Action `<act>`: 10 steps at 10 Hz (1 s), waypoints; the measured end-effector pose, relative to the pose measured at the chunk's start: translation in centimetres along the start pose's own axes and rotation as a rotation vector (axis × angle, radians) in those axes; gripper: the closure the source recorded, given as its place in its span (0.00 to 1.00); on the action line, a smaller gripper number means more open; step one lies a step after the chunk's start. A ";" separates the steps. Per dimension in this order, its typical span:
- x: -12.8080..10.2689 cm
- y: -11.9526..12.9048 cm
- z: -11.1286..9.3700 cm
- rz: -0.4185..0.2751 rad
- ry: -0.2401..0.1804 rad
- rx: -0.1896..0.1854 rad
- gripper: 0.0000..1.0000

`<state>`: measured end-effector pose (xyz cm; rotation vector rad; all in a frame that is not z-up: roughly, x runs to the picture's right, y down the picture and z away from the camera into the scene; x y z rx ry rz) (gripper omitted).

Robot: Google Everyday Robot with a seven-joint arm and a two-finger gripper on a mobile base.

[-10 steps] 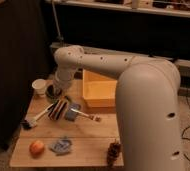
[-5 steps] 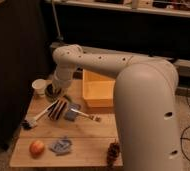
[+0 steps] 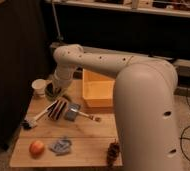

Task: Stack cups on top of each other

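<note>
Worktop (image 3: 95, 145) of pale wood carries everything, and against the earlier views almost nothing on it has shifted: the arm (image 3: 108, 65) holds the same reach across the far left corner, at most a touch lower. The tool (image 3: 54, 91) is down at that corner, at the end of the white wrist, right over a dark round cup (image 3: 52, 92) that shows only in part beneath it. Whether the tool has that cup in hold cannot be told, since the wrist covers it.

Just left of it, near the left edge, stands the cream-white cup (image 3: 39, 87), upright, mouth open to the top, close beside the dark cup; whether the two touch cannot be told. A green cup cannot be made out.

The large yellow-orange bin (image 3: 98, 90) sits to the right of the tool, against the far side of the worktop, partly hidden by the robot's big white body (image 3: 148, 115), which fills the right foreground and blocks that whole side.

In the middle lie a brown ridged object (image 3: 59, 107), a grey block (image 3: 72, 112) and a brush (image 3: 88, 116) with its handle pointing left. A white-handled utensil (image 3: 35, 120) lies toward the left edge. Along the near edge are an orange-red fruit (image 3: 36, 148), a crumpled blue-grey cloth (image 3: 61, 145) and a dark pine cone (image 3: 113, 150).
</note>
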<state>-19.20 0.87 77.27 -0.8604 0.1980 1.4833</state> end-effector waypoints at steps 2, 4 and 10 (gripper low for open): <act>-3.0 1.7 0.4 -0.021 -0.030 -0.031 1.00; -6.0 3.7 0.8 -0.039 -0.053 -0.058 1.00; -10.5 4.3 1.3 -0.043 -0.085 -0.070 1.00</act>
